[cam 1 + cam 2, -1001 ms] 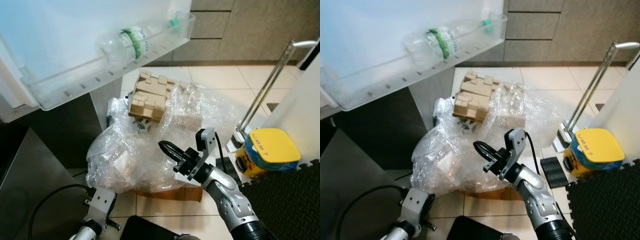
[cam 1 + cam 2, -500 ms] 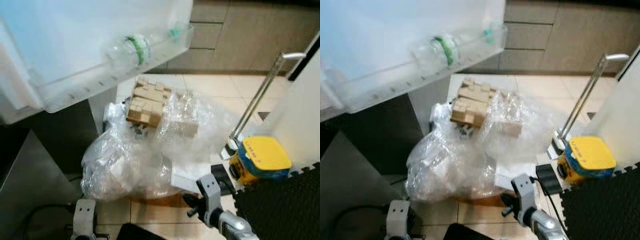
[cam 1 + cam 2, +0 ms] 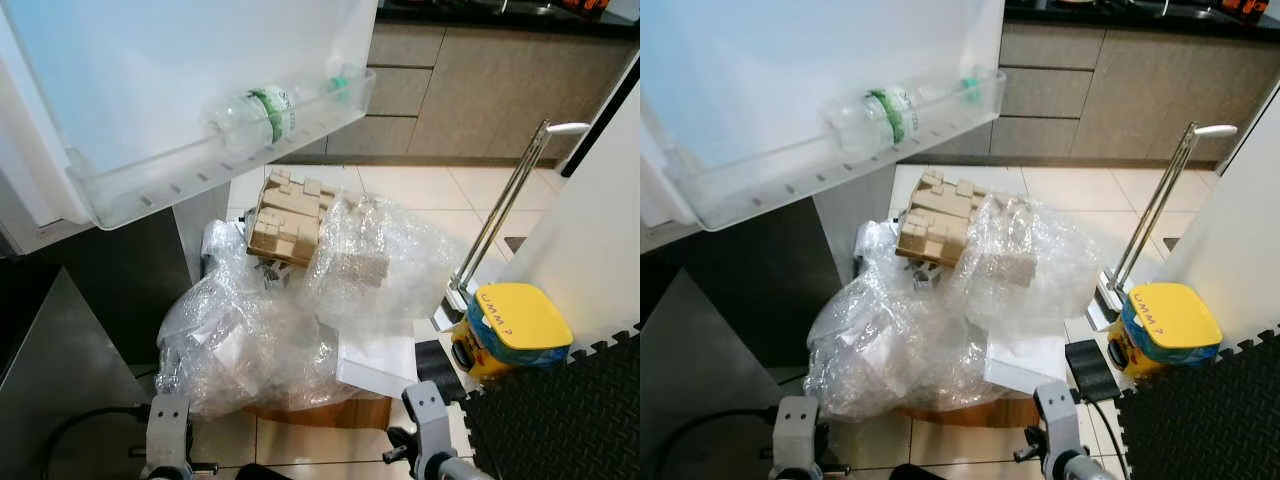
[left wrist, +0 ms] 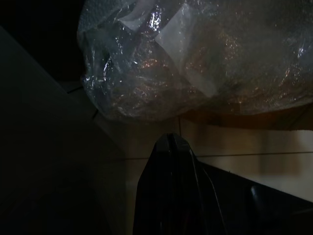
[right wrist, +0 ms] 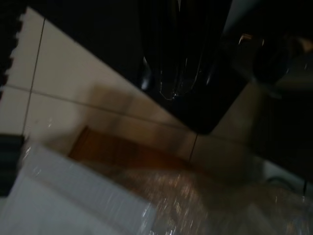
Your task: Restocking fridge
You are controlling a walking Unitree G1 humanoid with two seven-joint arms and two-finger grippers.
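On fridge door shelf (image 3: 130, 190), upper left: one clear water bottle (image 3: 250, 112) lying on its side, green label and cap, already stocked. Below, on tile floor (image 3: 1060, 195): big heap of bubble wrap (image 3: 300, 310) over a low wooden board, cardboard insert (image 3: 285, 215) perched on top, white sheet (image 3: 1025, 362) at the near edge. Yellow-lidded container (image 3: 510, 325) just right of the heap, beside a black foam mat (image 3: 560, 420).

Both arms low at the frame bottom, well apart from bottle and shelf, nothing carried. Left gripper (image 4: 168, 147): fingers pressed together, pointing at the bubble wrap from well above the floor. Right gripper (image 5: 178, 73): dark and blurred, cannot tell finger state.

Step, as judged: between items, one bottle placed, arms drawn back to rest. No further bottle visible; may be hidden under plastic. Next move likely is just keeping both arms drawn back at rest, clear of the wrap.
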